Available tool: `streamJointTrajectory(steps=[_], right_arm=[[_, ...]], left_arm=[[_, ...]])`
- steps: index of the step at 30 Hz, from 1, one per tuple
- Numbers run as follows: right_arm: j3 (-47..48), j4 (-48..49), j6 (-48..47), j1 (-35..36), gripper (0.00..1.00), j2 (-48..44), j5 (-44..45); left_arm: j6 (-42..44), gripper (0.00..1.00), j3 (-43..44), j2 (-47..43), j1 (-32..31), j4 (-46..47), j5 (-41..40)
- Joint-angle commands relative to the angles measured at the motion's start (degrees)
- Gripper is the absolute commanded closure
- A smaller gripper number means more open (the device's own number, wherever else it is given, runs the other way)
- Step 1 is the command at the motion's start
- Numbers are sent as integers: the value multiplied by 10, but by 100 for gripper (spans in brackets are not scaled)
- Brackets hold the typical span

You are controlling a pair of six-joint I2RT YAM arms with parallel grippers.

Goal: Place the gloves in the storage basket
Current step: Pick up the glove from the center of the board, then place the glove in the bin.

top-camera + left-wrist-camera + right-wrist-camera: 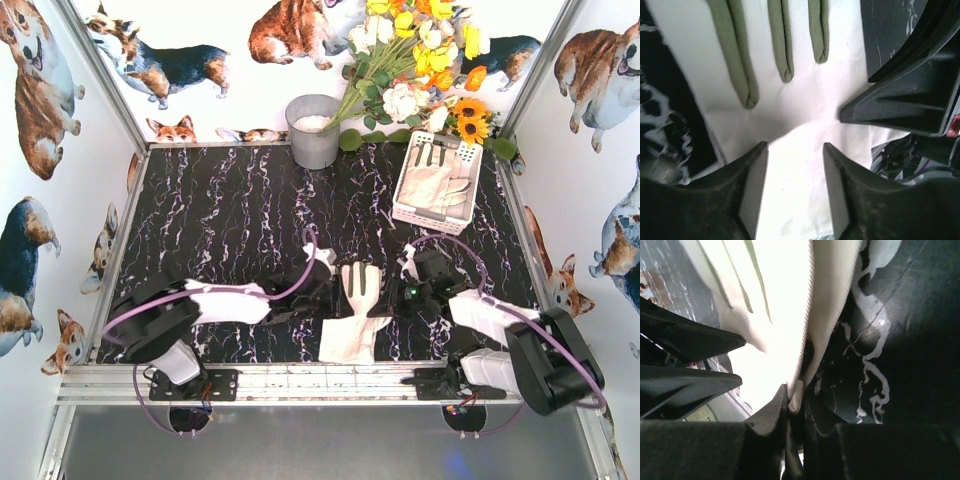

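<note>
Your right gripper (791, 399) has its fingers (767, 415) pressed together on the ribbed edge of the glove (785, 315), with a fold of cream fabric pinched at the tips. Your left gripper (795, 147) stands part open. Its fingers (754, 180) are apart, the glove's palm lies flat below the gap, and three grey-green strips sit just beyond the tips. The glove rests on the black marbled table (220, 220). The storage basket (402, 208), well beyond both sets of fingertips, holds other gloves (435, 185).

Grey bucket (313, 130) & flowers (420, 60) at back; black marble tbl (220, 220).
</note>
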Motion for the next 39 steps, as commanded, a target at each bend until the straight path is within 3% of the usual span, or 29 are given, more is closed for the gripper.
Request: streamJointTrajectory(steps=[1,7,14,23,32,35,37,39], right_arm=[[49,-52,-27,3,100,-67,-27],[112,-150,-74,3,100,-127,-52],[177,-189,-90,5,100,-159,-116],[278,-173,-81,18,100,-184,-201],[294,-35,6,26,100,-213,-221],[295,-29,9,26,100,-215,-216],[294,-29,9,26,100,-217,-208],[293,-34,3,26,100,-222,-199]], left_arm=[[24,52,-21,-80,8,-72,-34],[29,35,-75,-198,53,-89,-15],[43,13,-123,-319,106,-16,87],[19,1,-154,-392,131,52,135],[-41,0,-157,-391,132,214,234],[-57,0,-161,-392,132,247,241],[-58,9,-165,-398,132,248,231],[-61,26,-173,-409,132,246,211]])
